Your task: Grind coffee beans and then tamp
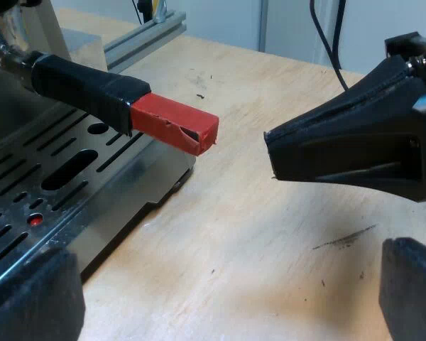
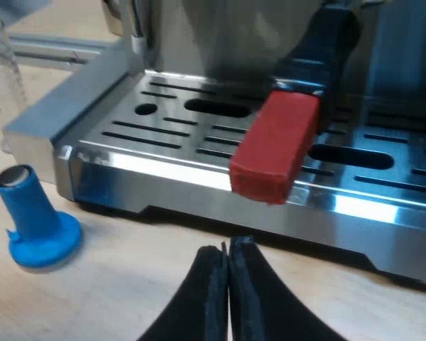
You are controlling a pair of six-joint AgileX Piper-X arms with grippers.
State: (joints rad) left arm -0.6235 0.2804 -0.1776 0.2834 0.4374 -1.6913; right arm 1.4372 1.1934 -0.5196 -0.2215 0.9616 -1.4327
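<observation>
Right gripper (image 2: pixel 227 250) closed before red handle end (image 2: pixel 275 145), blue tamper (image 2: pixel 34 220) beside machine (image 2: pixel 121 145)

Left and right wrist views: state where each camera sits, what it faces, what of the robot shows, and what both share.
Left wrist view: on the left arm, low over the table, facing the drip tray and the handle's red end; left gripper open, right gripper pointing at the red end.
Right wrist view: on the right arm, facing the front of the machine, with the tamper on the table; right gripper shut.
Shared: red end, drip tray, table, right gripper.
</observation>
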